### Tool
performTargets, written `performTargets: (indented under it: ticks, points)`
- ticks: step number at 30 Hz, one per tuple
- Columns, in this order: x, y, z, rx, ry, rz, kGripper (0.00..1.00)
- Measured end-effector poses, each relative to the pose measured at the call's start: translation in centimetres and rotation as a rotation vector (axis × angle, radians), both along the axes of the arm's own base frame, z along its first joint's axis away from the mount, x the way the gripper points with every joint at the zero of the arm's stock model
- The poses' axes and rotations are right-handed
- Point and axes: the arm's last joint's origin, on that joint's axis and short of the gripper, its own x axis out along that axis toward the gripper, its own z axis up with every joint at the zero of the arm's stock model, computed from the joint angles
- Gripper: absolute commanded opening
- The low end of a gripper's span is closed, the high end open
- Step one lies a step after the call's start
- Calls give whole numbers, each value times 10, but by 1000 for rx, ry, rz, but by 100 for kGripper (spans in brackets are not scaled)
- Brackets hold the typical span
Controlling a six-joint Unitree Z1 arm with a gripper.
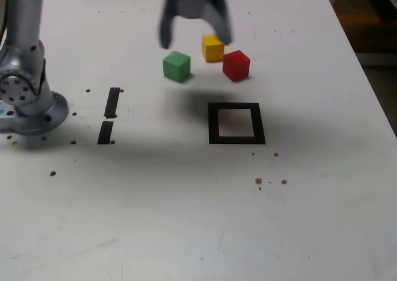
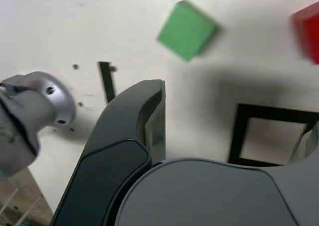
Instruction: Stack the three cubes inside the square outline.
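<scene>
gripper: hanging wide open, holding nada
green cube: lying beyond fingertips, not btwn them; prob. needing fwd reach 1st
square outline: sitting w/o cubes

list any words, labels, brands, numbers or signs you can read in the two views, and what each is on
There are none that can be read: no lettering or numbers show on the green cube, yellow cube, red cube or robot arm.
The square outline and the short black strips are plain tape.
</scene>
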Motion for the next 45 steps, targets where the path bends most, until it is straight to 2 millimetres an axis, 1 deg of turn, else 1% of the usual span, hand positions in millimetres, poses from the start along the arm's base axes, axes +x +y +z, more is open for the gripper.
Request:
performTargets:
  ticks: [3,5,6,9,11,13,17,20,23,27,30,32,36,38,40,43,45]
  points:
    - [26,12,-10,5,-12,30,100]
    - [41,19,-13,15,-36,59,100]
    - [46,22,-11,22,-57,74,99]
    - [56,29,5,47,-145,133,98]
    - [53,33,1,45,-136,177,97]
    - [50,37,-11,40,-92,229,96]
    - [44,44,-20,50,-65,315,95]
    - [39,46,-33,56,-42,383,95]
    - [39,46,-38,55,-55,405,94]
    - [40,45,-50,48,-71,439,94]
    - [44,46,-56,48,-93,448,93]
    - [48,47,-64,48,-87,450,91]
    - [54,49,-75,51,-74,463,84]
    - [55,49,-78,54,-70,475,77]
    - [56,50,-81,59,-63,490,67]
    - [57,50,-83,71,-69,499,50]
    - [59,51,-83,83,-88,501,41]
